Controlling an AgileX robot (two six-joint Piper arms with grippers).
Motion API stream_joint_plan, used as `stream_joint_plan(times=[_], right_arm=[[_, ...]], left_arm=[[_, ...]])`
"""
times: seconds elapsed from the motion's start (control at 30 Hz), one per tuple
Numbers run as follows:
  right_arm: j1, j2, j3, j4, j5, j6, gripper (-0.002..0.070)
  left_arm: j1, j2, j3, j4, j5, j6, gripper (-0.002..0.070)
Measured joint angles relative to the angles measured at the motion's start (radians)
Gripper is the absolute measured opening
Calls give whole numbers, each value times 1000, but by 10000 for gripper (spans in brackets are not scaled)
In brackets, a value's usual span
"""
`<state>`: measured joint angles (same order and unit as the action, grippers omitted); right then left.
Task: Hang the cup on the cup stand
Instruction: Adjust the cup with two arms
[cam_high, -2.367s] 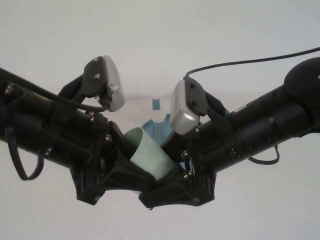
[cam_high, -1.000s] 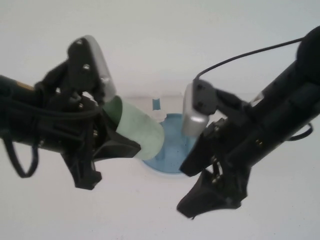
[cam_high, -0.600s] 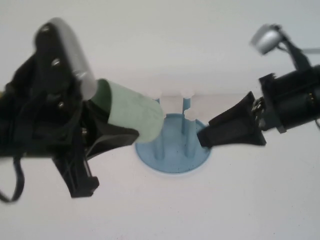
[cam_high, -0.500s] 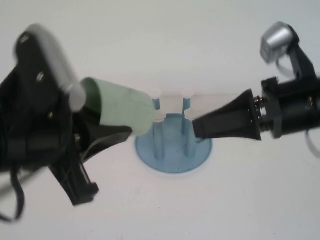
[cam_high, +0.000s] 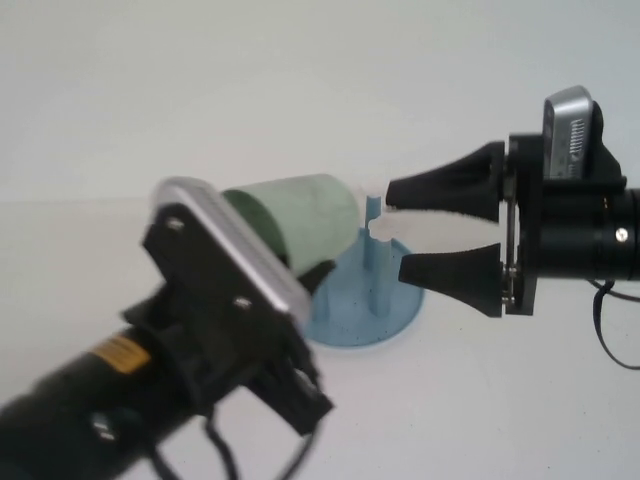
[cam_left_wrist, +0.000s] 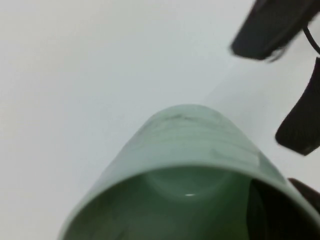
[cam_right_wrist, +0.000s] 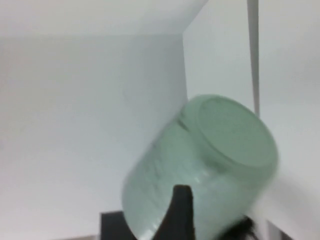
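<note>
The pale mint-green cup (cam_high: 300, 222) is held in the air, tilted, over the left side of the blue cup stand (cam_high: 372, 308). Its closed bottom points at my right gripper. My left gripper (cam_left_wrist: 287, 200) is shut on the cup's rim (cam_left_wrist: 190, 172), one dark finger inside the cup and one outside. Two blue pegs show beside the cup; the other pegs are hidden. My right gripper (cam_high: 397, 230) is open and empty, just right of the cup, above the stand. In the right wrist view the cup (cam_right_wrist: 200, 165) fills the middle behind a dark finger (cam_right_wrist: 181, 212).
The white table (cam_high: 480, 400) runs all round the stand. My left arm and its wrist camera (cam_high: 225, 255) cover the lower left of the high view. A white wall stands at the back.
My left arm has swung up and forward, turning the cup so its bottom points up and right over the stand. My right gripper has let go, drawn back to the right and stands open.
</note>
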<state>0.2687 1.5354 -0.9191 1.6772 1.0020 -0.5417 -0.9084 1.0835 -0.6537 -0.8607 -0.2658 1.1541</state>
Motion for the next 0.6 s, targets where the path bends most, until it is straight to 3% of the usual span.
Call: stream_joint_plan(times=[0.2,0.6], right_arm=[[0,0,-49,3,-55,162,649],[-2,14,-72,6,-76,179,648]], left_arm=[[-71,120,0,-4,-154,25,1],[-131,253,-80,13,-305,62,11]])
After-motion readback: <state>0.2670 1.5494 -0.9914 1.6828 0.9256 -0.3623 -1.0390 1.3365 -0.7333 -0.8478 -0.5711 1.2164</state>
